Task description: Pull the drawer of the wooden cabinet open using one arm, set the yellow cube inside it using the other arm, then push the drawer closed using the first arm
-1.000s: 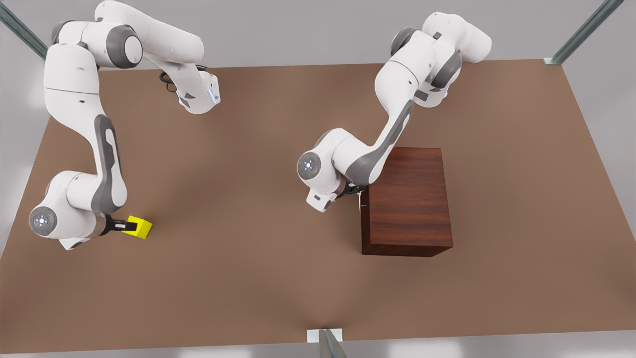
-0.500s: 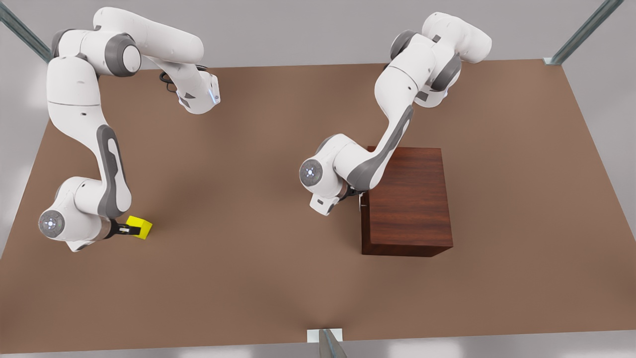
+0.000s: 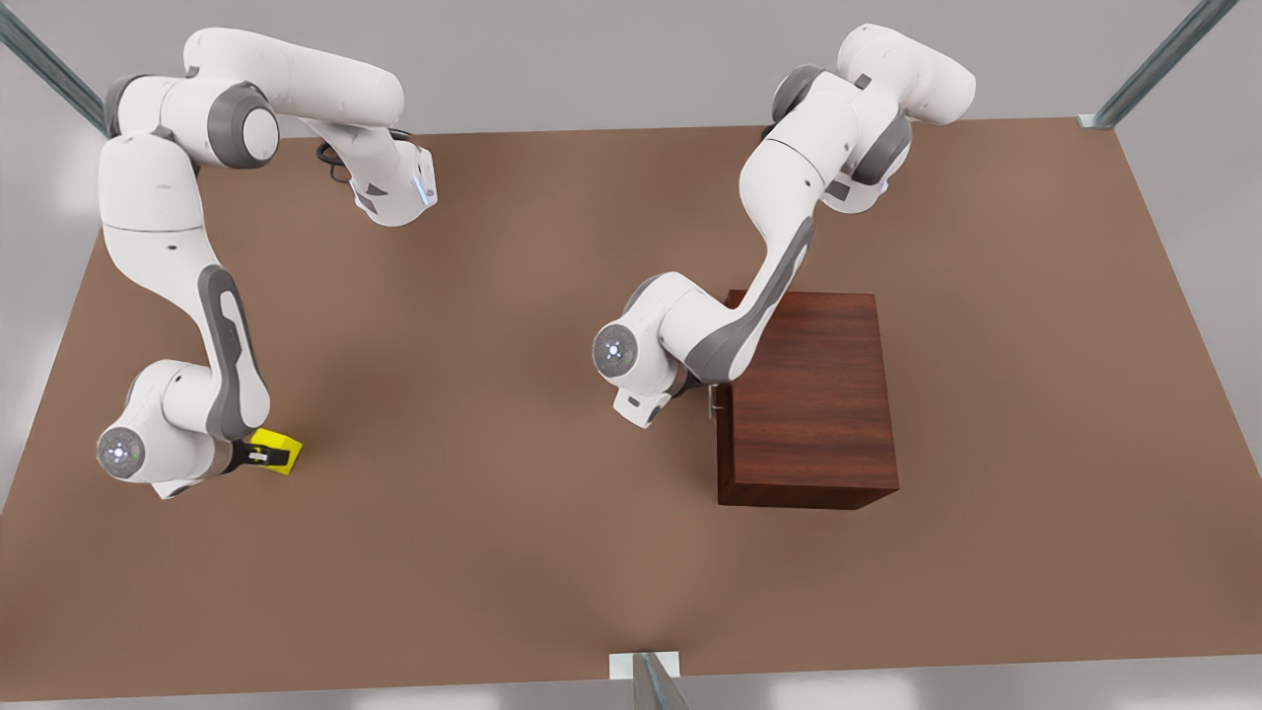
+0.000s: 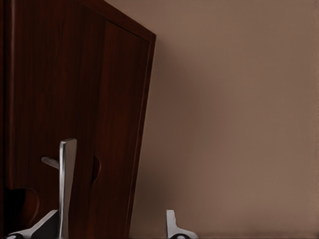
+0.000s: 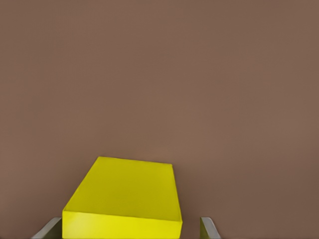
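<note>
Right gripper (image 3: 258,456) has slid further over the cube (image 3: 280,453) on the table, fingers (image 5: 208,228) apart either side: grasp looks close. Left gripper (image 3: 702,392), fingers spread, has crept to the handle (image 4: 67,181); drawer (image 4: 55,109) still closed.

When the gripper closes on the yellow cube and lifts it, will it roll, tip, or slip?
The yellow cube has flat faces and lies flat on the table, so it probably will not roll. It looks rigid, so likely no bending. The open right gripper straddles it; its smooth sides might slip under a weak squeeze.
</note>
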Controlling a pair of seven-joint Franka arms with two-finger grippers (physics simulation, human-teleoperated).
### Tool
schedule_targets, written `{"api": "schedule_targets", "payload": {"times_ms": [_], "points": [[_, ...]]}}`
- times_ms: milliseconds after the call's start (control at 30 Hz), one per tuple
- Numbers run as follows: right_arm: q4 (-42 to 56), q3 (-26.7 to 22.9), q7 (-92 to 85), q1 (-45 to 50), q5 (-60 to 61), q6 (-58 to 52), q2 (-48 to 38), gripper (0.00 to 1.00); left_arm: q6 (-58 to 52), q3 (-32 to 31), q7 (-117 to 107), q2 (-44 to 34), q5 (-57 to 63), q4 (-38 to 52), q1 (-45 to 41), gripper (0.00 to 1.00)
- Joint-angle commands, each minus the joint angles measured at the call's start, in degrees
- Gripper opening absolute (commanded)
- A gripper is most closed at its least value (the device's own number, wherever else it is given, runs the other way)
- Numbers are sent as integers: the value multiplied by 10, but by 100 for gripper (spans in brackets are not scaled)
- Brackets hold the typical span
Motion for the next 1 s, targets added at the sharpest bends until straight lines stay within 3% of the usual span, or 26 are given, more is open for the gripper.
{"api": "schedule_targets", "payload": {"times_ms": [0, 400, 500, 567, 800, 967], "points": [[-3, 0, -1, 0, 1, 6, 1, 100, 10, -1, 6, -1, 0, 2, -1, 100], [-11, 0, -1, -2, 0, 27, 15, 99, 63, -2, 4, -1, 0, 16, -14, 100], [-11, 0, -7, -1, -1, 24, 13, 77, 69, -1, -3, 0, 0, 19, -19, 100], [-10, 1, -7, -1, -1, 19, 11, 68, 74, -1, -4, 0, 0, 19, -21, 100], [6, 9, -15, 4, -4, -33, -10, 66, 99, -1, -16, 10, 0, 36, -30, 100], [62, 63, -25, 11, -5, -131, -25, 66, 89, -1, -29, 9, -12, 36, -43, 100]]}}
